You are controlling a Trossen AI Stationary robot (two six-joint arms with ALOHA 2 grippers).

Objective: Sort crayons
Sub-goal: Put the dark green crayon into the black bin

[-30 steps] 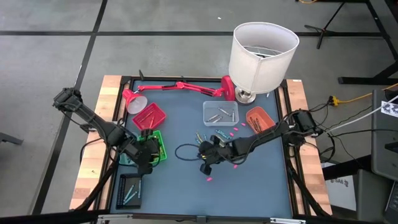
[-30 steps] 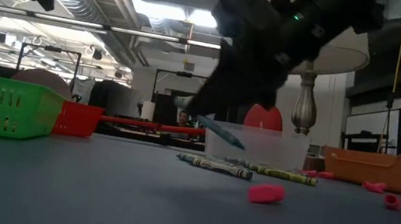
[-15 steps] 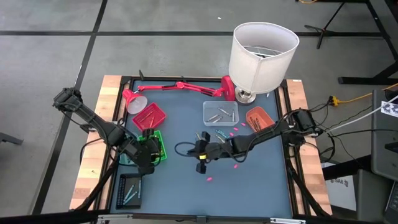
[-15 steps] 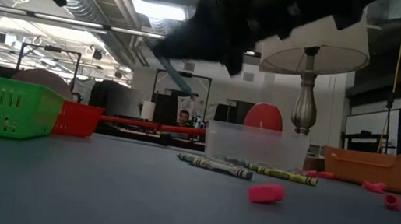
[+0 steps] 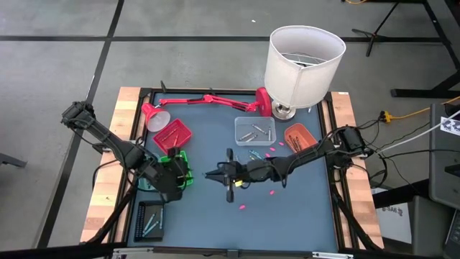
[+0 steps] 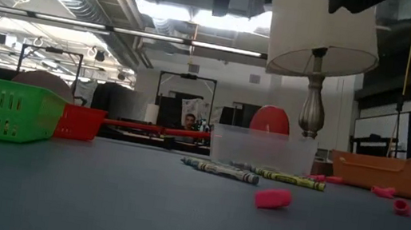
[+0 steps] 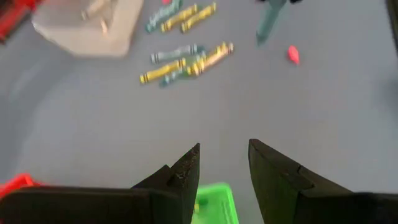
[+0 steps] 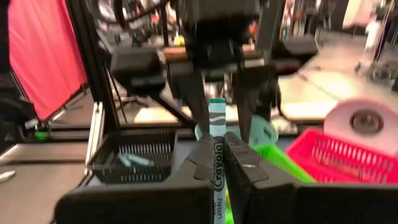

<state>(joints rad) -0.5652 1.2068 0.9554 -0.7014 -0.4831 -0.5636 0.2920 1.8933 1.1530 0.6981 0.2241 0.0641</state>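
Since a second ago the right gripper (image 5: 228, 175) has travelled left across the table (image 5: 215, 216) from the loose pile, and it has also lifted out of the low view, where only dark arm parts now cross the top edge. Its fingers are pinched on a teal crayon (image 8: 217, 167), which stands up between them in the right wrist view, pointed toward the baskets on the left. The left gripper (image 7: 222, 163) hovers over the green basket (image 5: 180, 171), its fingers narrowly parted and holding nothing.

Sorting looks partly done, as far as I can judge. Several sticks already lie in the red basket (image 5: 173, 134), the clear bin (image 5: 255, 131), the orange tray (image 5: 300, 136) and the black basket (image 5: 149, 218) near the front left. A small pile of crayons (image 7: 186, 57) remains loose on the mat near the clear bin, yellow and greenish ones among them, with pink bits (image 6: 273, 198) scattered around.

From overhead the carried crayon is hard to pick out against the dark gripper. What sits in the green basket is mostly hidden under the left arm, and a table lamp (image 5: 304, 65) covers the far right corner.
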